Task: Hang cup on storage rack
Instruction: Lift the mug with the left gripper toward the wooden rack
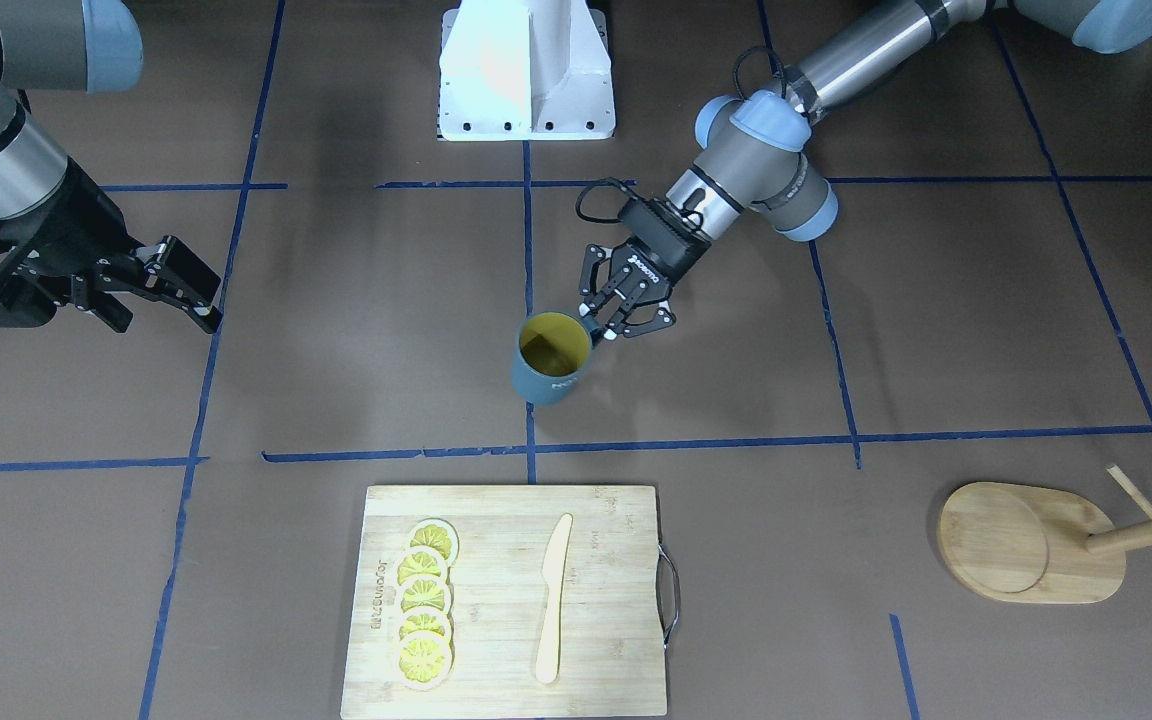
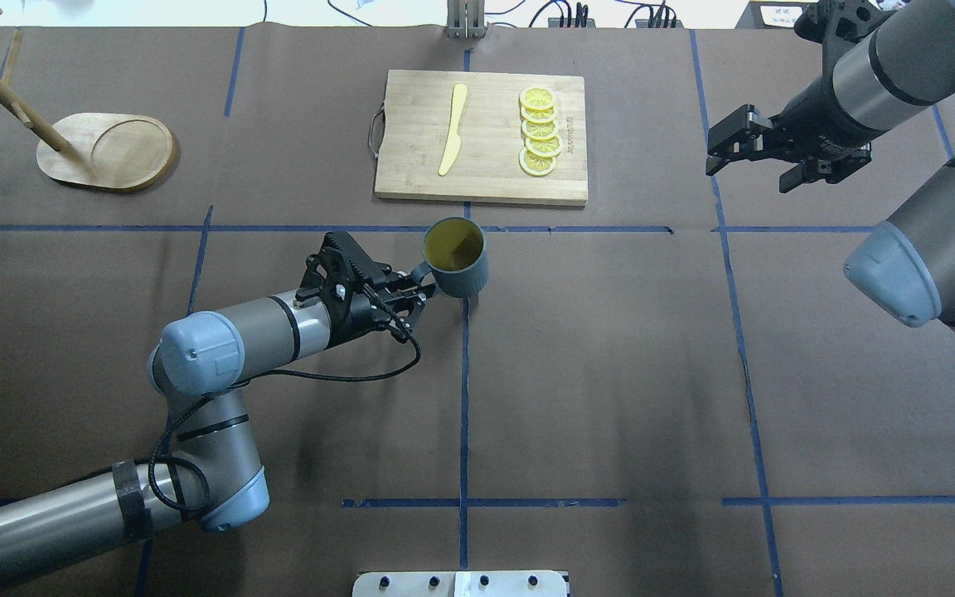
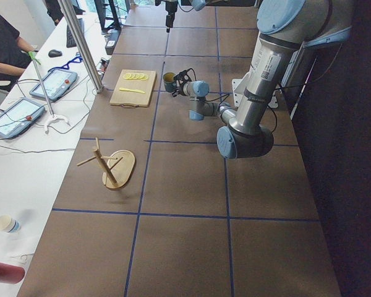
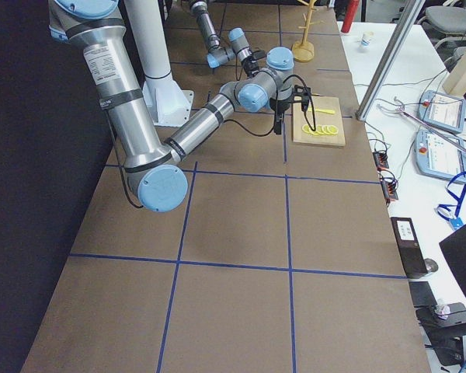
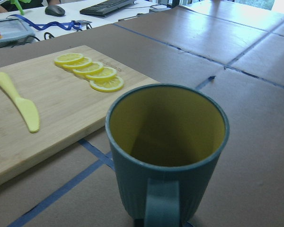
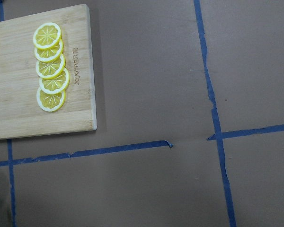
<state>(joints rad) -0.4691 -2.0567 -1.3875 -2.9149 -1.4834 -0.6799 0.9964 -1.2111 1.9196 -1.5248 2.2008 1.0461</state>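
While the cup [image 2: 454, 257] is held mouth-up a little above the desk [image 2: 610, 373], just in front of the cutting board [image 2: 411, 124], we have the left tool [image 2: 419, 292] right at its handle. Its fingers are drawn in on the loop and look to be pinching it, though the wrist camera shows only the handle at the bottom edge, not the pads. The right tool [image 1: 171, 325] hangs spread wide over the desk's other end, holding nothing.

We read this cup as rigid, small and light, so weight is no worry. The smooth-looking wall and thin handle are another matter. Pinched by the loop alone, the body may swing or twist in the grip. It looks like it would chip if knocked against wood.

The handle is the natural hold, but the peg has to pass through that same loop. We would want the fingers on the outer bar, leaving the opening free.

Its long axis runs straight up, yellow inside facing the ceiling. The handle points toward the robot's left and a touch back toward the arm. That is broadly the side where the storage rack [image 2: 104, 149] waits, well apart at the far left corner.

The rack's pegs [image 3: 86, 161] angle off the post, so we judge the cup must tip over for the loop to slide on.
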